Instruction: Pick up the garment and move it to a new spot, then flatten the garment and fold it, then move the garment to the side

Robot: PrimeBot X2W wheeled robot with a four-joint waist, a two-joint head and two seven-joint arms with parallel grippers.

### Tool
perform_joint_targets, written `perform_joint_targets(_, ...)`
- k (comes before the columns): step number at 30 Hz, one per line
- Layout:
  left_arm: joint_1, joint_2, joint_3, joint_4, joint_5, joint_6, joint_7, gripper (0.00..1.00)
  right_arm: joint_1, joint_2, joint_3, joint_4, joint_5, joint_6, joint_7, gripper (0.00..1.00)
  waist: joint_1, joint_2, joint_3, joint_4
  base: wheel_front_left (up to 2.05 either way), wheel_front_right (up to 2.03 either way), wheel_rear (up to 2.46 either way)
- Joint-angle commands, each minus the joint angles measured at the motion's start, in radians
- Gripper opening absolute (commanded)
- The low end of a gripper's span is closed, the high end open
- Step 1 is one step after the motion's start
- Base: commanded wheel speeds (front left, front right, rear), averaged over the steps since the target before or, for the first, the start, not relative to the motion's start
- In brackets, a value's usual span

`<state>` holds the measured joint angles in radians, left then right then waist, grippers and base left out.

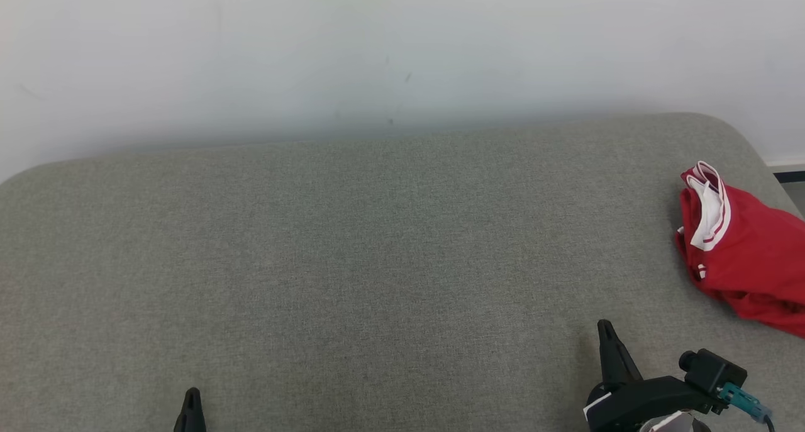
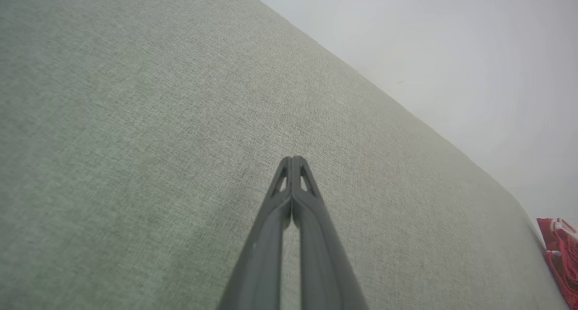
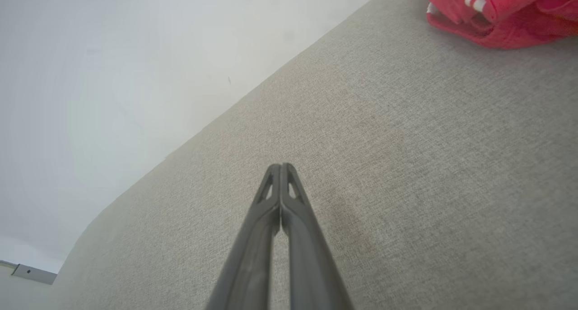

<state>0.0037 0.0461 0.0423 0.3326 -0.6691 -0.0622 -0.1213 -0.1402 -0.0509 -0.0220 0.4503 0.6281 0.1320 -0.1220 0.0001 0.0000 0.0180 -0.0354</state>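
Garment (image 1: 748,256) lies on a broad bench (image 1: 352,262) covered in grey woven cloth, with a pale wall (image 1: 377,42) rising behind the far edge. It sits at the robot's far right, near the bench's rounded far corner, and the head view's edge cuts part of it off. It is a rumpled red heap, with white trim bunched along the end nearest the wall.

The right end effector (image 1: 607,341) rises from the lower right of the head view, apart from the garment, pointing toward the wall. In the right wrist view its two dark fingers (image 3: 271,219) meet at the tips, gripping nothing, over the bench cloth.

The left end effector (image 1: 190,410) pokes its dark tip up at the lower left, well apart from the garment. In the left wrist view its fingers (image 2: 311,219) are likewise pressed together and empty.

A small black camera (image 1: 710,369) sits on the right wrist.
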Motion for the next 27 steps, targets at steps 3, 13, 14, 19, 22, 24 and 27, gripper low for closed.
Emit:
perform_joint_targets(3, -0.028, 0.003, 0.009, -0.021, -0.067, -0.008, 0.015, 0.00, -0.003, 0.000, -0.008, -0.029, 0.070, -0.001, 0.016, 0.00, -0.0001, 0.0000, -0.001, 0.001, 0.00, 0.00, 0.00)
perform_joint_targets(13, -0.042, 0.004, 0.018, -0.031, -0.191, -0.017, 0.046, 0.00, 0.002, 0.000, -0.020, -0.054, 0.199, -0.001, 0.047, 0.00, -0.0001, 0.0000, -0.002, 0.005, 0.00, 0.00, 0.00)
perform_joint_targets(14, -0.043, 0.004, 0.019, -0.032, -0.203, -0.018, 0.049, 0.00, 0.002, 0.000, -0.021, -0.057, 0.213, -0.001, 0.050, 0.00, -0.0001, 0.0000, -0.002, 0.005, 0.00, 0.00, 0.00)
perform_joint_targets(19, -0.050, 0.004, 0.023, -0.037, -0.266, -0.022, 0.066, 0.00, 0.004, 0.000, -0.027, -0.070, 0.279, -0.001, 0.067, 0.00, -0.0001, 0.0000, -0.003, 0.007, 0.00, 0.00, 0.00)
perform_joint_targets(22, -0.055, 0.004, 0.026, -0.040, -0.304, -0.025, 0.075, 0.00, 0.005, 0.000, -0.031, -0.078, 0.317, -0.001, 0.076, 0.00, -0.0001, 0.0000, -0.004, 0.008, 0.00, 0.00, 0.00)
perform_joint_targets(24, -0.058, 0.004, 0.028, -0.042, -0.326, -0.026, 0.081, 0.00, 0.006, 0.000, -0.034, -0.082, 0.342, -0.001, 0.082, 0.00, -0.0001, 0.0000, -0.004, 0.009, 0.00, 0.00, 0.00)
perform_joint_targets(27, -0.061, 0.004, 0.031, -0.045, -0.363, -0.029, 0.090, 0.00, 0.006, 0.000, -0.037, -0.089, 0.378, -0.001, 0.091, 0.00, -0.0001, 0.0000, -0.005, 0.010, 0.00, 0.00, 0.00)
